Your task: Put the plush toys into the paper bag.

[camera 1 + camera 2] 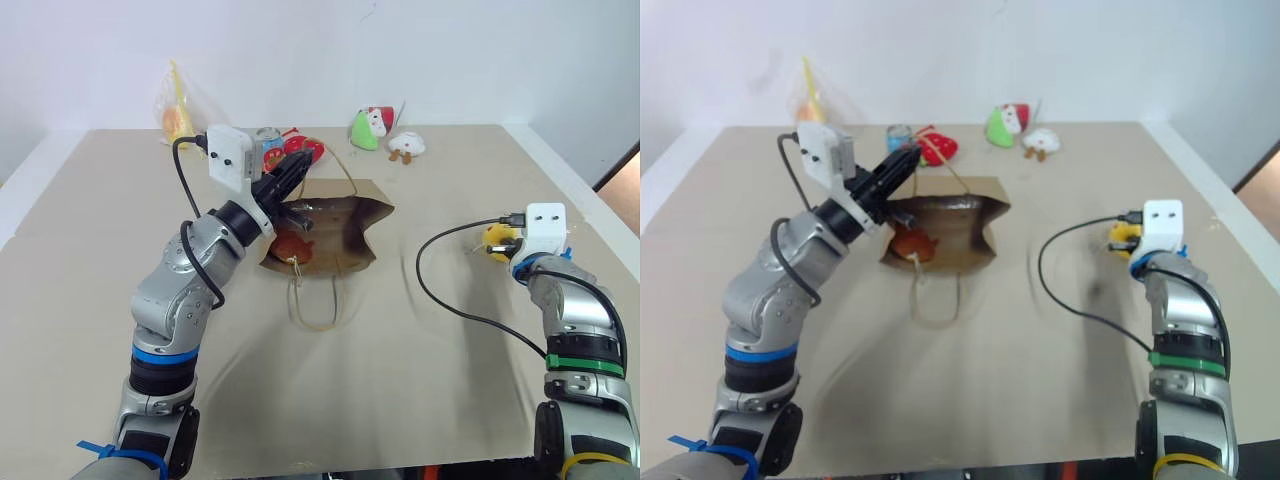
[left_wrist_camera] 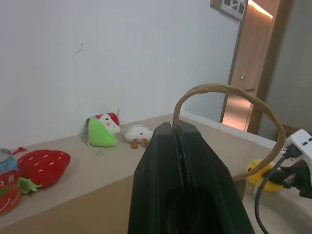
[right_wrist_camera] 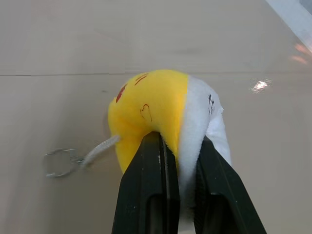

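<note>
Right wrist view: yellow egg toy [image 3: 156,109] lies crosswise (white end rightward).

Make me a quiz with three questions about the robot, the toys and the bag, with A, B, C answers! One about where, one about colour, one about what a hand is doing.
1. Where is the strawberry toy?
A. Behind the paper bag, beside the drink can
B. At the table's near edge
C. In the right gripper

2. What colours is the toy in the right gripper?
A. Green and red
B. Yellow and white
C. Brown all over

3. What is the left gripper doing?
A. Hanging wide open over the table
B. Squeezing the can
C. Pinching a cord handle of the bag

Answers:
1 A: the red strawberry lies at the table's far side, next to the can.
2 B: the egg-shaped toy between the fingers is yellow with a white end.
3 C: the tan loop rises out of the shut fingers.
</note>
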You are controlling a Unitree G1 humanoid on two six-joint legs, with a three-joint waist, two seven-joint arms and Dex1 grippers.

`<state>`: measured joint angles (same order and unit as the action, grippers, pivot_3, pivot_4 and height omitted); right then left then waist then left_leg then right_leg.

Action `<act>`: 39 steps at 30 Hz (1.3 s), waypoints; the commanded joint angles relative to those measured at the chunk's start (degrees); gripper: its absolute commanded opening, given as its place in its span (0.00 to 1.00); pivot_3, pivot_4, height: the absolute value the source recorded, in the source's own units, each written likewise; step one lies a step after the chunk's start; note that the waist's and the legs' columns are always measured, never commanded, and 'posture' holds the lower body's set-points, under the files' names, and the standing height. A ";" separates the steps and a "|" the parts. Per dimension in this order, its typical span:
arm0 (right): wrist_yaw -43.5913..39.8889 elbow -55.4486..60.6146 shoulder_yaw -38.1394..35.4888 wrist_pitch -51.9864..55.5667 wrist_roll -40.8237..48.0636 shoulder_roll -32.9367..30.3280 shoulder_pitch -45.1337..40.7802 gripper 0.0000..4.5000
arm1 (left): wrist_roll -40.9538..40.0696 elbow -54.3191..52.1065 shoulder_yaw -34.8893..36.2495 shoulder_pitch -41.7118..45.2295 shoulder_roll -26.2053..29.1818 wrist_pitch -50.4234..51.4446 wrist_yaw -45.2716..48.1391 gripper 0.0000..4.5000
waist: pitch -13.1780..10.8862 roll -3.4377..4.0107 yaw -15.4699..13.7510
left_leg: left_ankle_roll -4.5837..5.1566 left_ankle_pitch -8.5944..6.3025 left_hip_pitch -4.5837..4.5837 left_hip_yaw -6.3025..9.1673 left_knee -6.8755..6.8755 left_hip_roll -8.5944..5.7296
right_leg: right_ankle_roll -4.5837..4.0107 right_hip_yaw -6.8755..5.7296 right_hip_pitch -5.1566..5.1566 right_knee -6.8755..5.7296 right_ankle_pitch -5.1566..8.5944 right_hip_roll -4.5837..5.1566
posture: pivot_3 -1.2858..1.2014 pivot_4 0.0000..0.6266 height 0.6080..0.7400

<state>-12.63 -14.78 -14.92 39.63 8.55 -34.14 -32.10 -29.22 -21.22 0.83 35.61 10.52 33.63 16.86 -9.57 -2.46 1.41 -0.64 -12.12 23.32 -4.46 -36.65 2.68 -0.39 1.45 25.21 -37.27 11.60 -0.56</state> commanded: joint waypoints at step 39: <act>-18.19 15.41 28.74 -1.81 3.97 7.82 -13.06 0.01 | 1.20 0.16 0.78 2.39 1.11 -2.32 -0.23 0.00 | -0.03 -0.02 -0.06 | 0.20 0.03 0.20 0.08 -0.07 -0.01 | 0.07 0.13 0.06 0.10 -0.05 -0.09 | 0.52 0.24 1.00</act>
<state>-31.80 0.78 13.75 40.18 14.63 -26.90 -43.21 -27.86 -18.60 0.96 36.94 11.82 31.58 16.91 -9.60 -2.48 1.35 -0.45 -12.10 23.52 -4.38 -36.71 2.68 -0.33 1.58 25.28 -37.18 11.55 -0.67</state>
